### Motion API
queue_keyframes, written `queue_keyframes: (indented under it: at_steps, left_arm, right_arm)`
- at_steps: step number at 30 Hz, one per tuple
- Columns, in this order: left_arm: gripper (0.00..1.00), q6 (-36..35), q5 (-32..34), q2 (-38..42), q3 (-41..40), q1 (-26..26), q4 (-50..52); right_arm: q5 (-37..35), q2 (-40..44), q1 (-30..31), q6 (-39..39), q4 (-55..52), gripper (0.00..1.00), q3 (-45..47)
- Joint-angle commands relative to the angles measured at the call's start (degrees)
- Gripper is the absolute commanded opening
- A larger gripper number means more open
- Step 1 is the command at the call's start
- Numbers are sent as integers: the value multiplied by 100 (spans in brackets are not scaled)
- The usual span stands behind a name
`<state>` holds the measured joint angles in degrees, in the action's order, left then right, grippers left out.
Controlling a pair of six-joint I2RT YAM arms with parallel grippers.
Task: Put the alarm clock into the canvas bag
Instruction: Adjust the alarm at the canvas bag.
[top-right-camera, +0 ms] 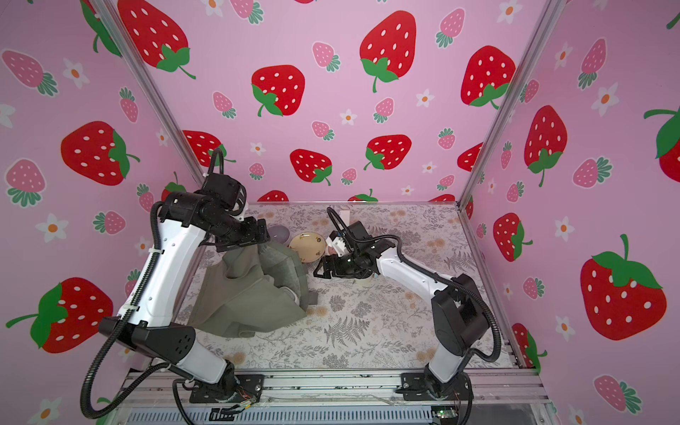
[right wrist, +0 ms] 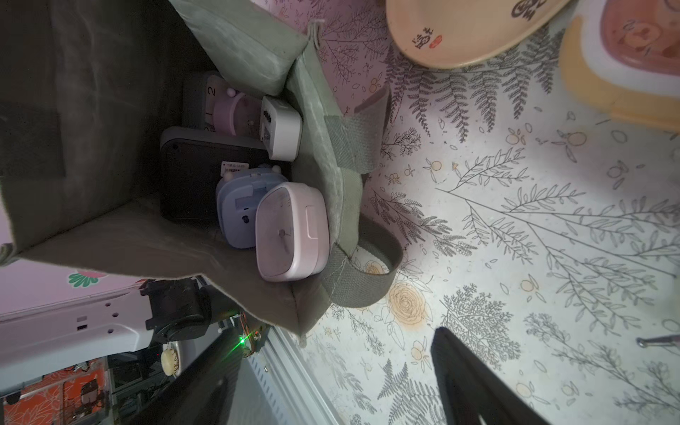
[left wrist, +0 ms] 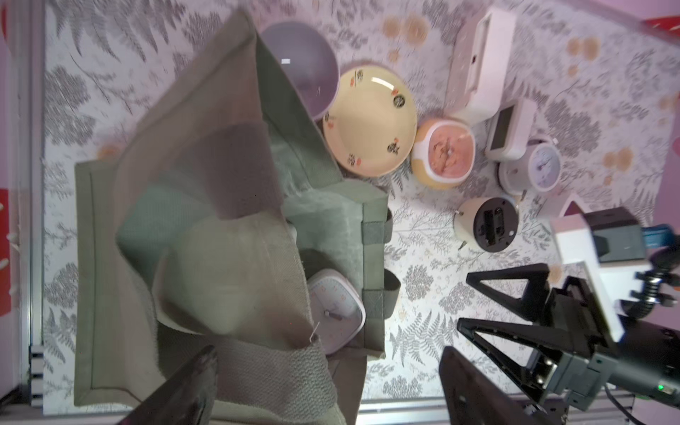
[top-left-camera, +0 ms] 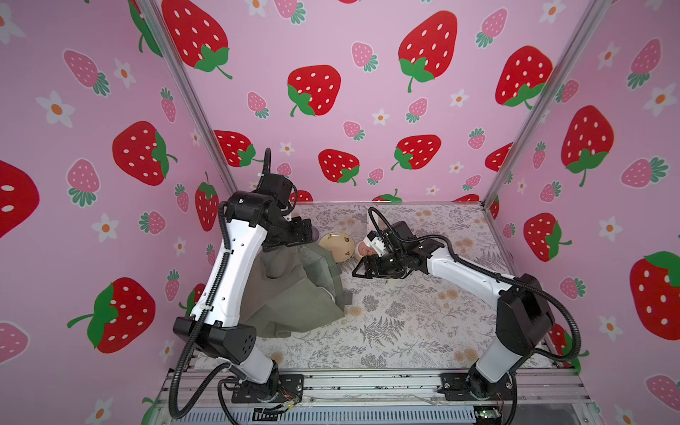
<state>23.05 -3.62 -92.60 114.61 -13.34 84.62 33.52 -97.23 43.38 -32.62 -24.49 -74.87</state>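
The soft olive-grey canvas bag [top-left-camera: 294,294] lies slumped on the flower-printed table cover [top-left-camera: 404,331], with its mouth turned toward the right arm. Just inside this mouth, beside one loop handle [right wrist: 353,283], rests a pale pink alarm clock [right wrist: 290,230] of rounded-square shape. The left wrist view shows it too [left wrist: 336,311], half under the cloth edge. Deeper in the bag there are a light blue clock [right wrist: 235,206], a flat black one [right wrist: 184,176] and a small white boxy one [right wrist: 281,128] (a lilac piece behind them is too dark to name).

The left gripper [left wrist: 327,355] hangs over the bag's upper flap with its fingers wide apart. The cloth lies below them, but they do not pinch it. The right gripper [left wrist: 464,302] is near the bag's mouth, over bare table cover, with its two black triangular fingers spread and nothing between them.

So I judge that the pink clock is delivered, though it sits close to the rim and could slide out if the bag is disturbed. If every clock is meant, work remains. Outside the bag stand an orange-and-white clock with a pink face [left wrist: 445,154], a round white clock with a pale blue dial [left wrist: 533,167], a round cream clock showing its black back [left wrist: 485,224] and a white digital clock [left wrist: 509,130] — none of them held.
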Motion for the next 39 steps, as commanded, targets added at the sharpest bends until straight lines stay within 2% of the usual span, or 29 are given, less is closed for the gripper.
queue_keyframes:
  at_steps: [1,6,12,13,15,18,20,24,25,27,29,31,35,39]
  left_arm:
    - [93,297,166,-82,110,16,802]
    - [90,93,857,-330,-316,7,914]
    - [86,-331,918,-390,-852,101,356]
    - [82,-317,831,-384,-914,133,309]
    - [67,-309,573,-349,-1052,147,249]
    - [31,-285,564,-242,-1176,147,390]
    - [14,-281,606,-77,-1275,130,472]
    - [0,-484,1,378,-1618,-55,352]
    - [0,-647,-154,489,-1740,-204,245]
    - [0,-898,-79,655,-1932,-626,169]
    - [0,-736,176,749,-2051,-959,254]
    - [0,-510,220,826,-2097,-1033,268]
    - [0,-390,491,1119,-2356,-1168,127]
    - [0,-468,645,1450,-2770,-1315,80]
  right_arm:
    - [-219,-65,-9,367,6,84,-221]
    - [-240,-25,-60,400,-69,84,-256]
    - [-417,255,-66,228,-119,84,44]
    - [-449,322,-60,185,-124,84,126]
    - [-461,472,-71,126,-169,84,205]
    - [-238,729,-66,67,106,84,438]
    - [-17,826,-67,-61,446,83,667]
    - [720,750,-48,-828,1273,80,829]
    - [934,743,-5,-971,1656,80,897]
    - [1044,663,15,-975,1702,80,758]
    - [1438,412,-53,-1180,1683,78,557]
    - [1719,205,-67,-1415,1724,76,511]
    - [1841,30,-71,-1841,2071,67,964]
    - [2031,-60,28,-2653,3334,59,1786]
